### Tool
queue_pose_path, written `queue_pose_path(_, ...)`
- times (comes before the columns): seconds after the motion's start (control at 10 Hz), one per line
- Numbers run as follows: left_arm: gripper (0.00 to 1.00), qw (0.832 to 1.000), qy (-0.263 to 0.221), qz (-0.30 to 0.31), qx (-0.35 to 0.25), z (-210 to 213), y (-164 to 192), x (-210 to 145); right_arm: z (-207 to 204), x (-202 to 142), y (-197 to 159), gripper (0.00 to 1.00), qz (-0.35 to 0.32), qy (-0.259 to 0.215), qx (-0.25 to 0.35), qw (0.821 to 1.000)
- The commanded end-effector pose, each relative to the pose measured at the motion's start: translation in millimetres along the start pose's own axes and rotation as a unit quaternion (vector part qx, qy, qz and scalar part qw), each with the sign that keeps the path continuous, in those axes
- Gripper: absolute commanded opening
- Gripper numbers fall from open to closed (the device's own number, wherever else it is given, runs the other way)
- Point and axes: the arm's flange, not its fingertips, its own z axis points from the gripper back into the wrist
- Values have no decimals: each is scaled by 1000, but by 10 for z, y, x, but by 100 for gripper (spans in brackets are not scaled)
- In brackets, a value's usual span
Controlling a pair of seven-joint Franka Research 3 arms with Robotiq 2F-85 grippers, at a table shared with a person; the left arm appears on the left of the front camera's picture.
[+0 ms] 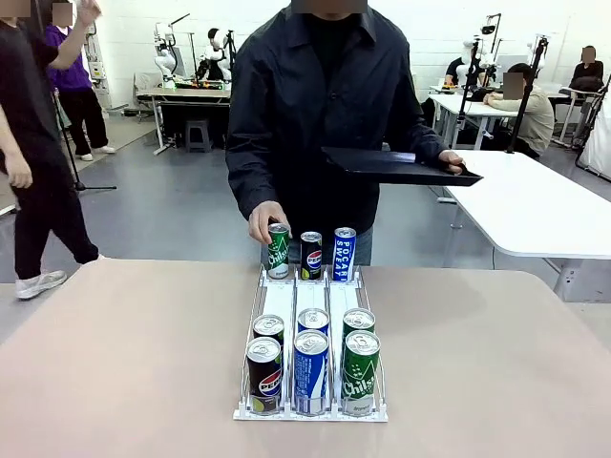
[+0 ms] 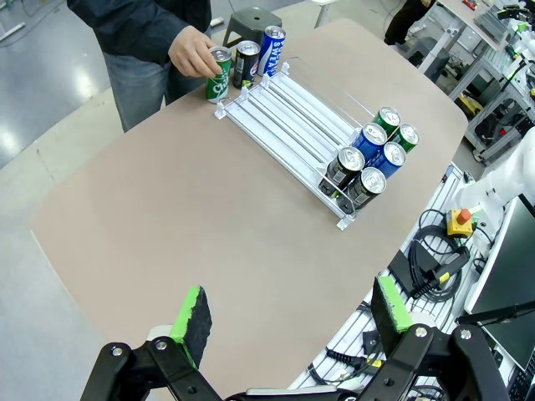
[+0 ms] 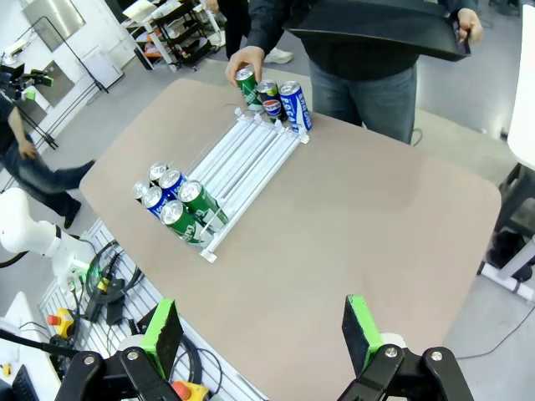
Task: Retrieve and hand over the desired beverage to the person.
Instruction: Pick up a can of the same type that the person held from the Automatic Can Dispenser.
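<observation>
Resting on the far green can (image 1: 278, 251), person's hand (image 1: 264, 220) seems to mark the pick; near green can (image 1: 361, 372) stands upright in rack (image 1: 286, 298) right lane, likely nearer right gripper (image 3: 262, 332); it and left gripper (image 2: 292, 312) gape wide, empty

Left claw (image 2: 291, 296) spread, right claw (image 3: 262, 313) spread (aloft)

right gripper (image 3: 262, 332) jaws wide apart over the surface (image 3: 368, 217). person (image 3: 359, 71) at far edge, hand (image 3: 244, 58) on green can (image 3: 248, 90) at rack (image 3: 251, 159) end, black tray (image 3: 376, 29) held up.
</observation>
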Motion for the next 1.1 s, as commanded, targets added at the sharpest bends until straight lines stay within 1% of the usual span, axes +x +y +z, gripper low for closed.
queue_pose_path(0.0, 100, 1000, -4, -11, -6, 20, 9, -8, 4, 16, -11, 100, 5, -6, 11, 1000)
queue_pose_path(1.0, 100, 1000, -4, -11, -6, 20, 9, -8, 4, 16, -11, 100, 5, -6, 11, 1000)
